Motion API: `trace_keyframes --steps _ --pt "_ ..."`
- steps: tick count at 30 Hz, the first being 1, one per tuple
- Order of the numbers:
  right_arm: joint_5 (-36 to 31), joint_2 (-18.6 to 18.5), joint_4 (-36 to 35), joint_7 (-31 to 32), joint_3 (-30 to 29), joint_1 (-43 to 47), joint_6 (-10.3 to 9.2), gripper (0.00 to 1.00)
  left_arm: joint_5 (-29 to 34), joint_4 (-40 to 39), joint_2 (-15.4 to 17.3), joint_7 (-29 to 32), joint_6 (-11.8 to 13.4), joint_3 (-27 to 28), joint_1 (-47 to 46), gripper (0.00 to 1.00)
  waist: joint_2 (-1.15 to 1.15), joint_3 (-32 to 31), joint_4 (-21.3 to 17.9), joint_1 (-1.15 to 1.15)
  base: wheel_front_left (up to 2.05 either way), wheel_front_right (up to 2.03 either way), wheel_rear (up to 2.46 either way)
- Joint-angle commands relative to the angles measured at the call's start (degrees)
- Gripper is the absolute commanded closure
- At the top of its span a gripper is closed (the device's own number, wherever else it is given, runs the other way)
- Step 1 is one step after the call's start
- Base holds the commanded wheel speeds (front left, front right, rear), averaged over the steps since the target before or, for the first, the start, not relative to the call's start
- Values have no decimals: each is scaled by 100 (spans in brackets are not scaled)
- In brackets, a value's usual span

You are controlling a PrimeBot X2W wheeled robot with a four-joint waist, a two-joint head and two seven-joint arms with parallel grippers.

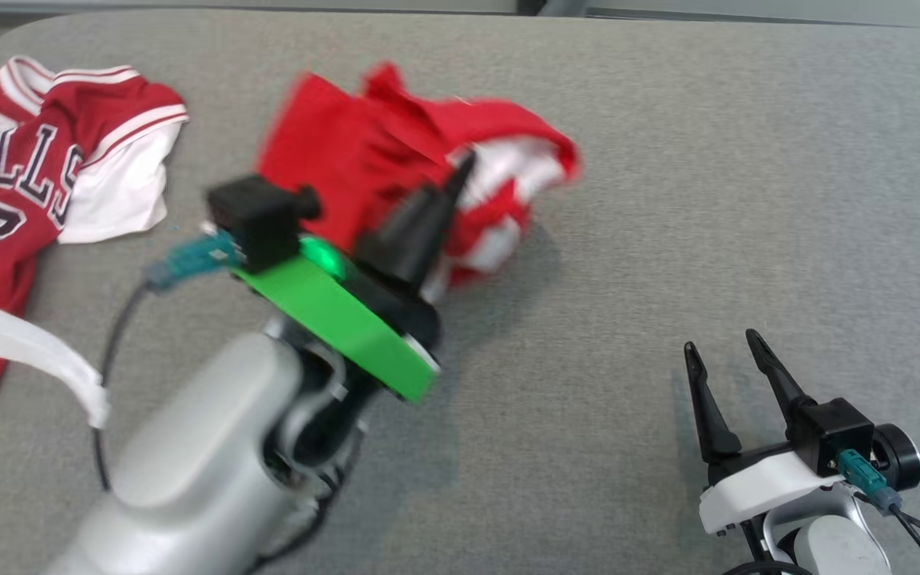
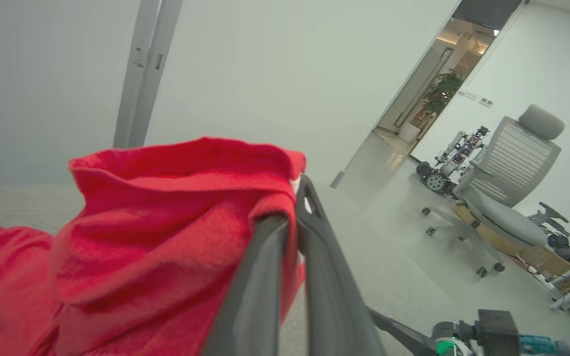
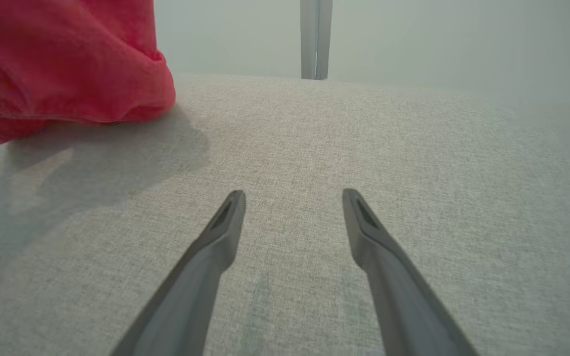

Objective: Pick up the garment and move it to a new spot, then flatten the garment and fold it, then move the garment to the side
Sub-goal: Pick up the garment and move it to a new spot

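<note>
A crumpled red garment [image 1: 380, 152] with white stripes is bunched up near the middle of the grey table [image 1: 668, 160], blurred in the head view. My left gripper [image 1: 464, 164] reaches into its right side and is shut on a fold of the red cloth. In the left wrist view the garment [image 2: 166, 232] drapes over and left of the closed left gripper [image 2: 297, 190]. My right gripper [image 1: 719, 343] rests open at the lower right, well clear of the cloth. The right wrist view has the open right gripper [image 3: 292, 198] above bare table [image 3: 314, 148], with the garment [image 3: 67, 59] hanging at the top left.
A second red and white jersey [image 1: 21, 184] with dark lettering lies spread at the table's left edge. Beyond the table, a grey office chair [image 2: 507, 173] and a small wheeled machine [image 2: 443, 168] stand by a doorway. Bare table stretches across the right half.
</note>
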Motion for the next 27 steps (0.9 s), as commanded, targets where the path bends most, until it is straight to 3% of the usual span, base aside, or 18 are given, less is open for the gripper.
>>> trace_keyframes --steps 1,10,17,22,27 --pt "65 -9 -11 2 2 81 -6 0 -29 -335 -104 147 82 -179 226 100 -1 -138 -380 0 0 0 0" --pt "207 -8 -59 2 46 -85 -6 0 20 -861 -539 639 313 -921 506 100 -1 69 -1040 0 0 0 0" --pt "380 -11 -49 1 44 -137 -6 0 358 920 -940 348 354 -1065 225 100 -1 265 -1566 0 0 0 0" --pt "464 -10 -21 0 108 -153 -6 0 473 2182 -1166 66 167 -1140 174 100 -1 285 -1732 0 0 0 0" --pt "476 -7 2 -1 88 -69 -5 0 473 2906 -1345 -270 -10 -1168 96 100 -1 207 -1707 0 0 0 0"
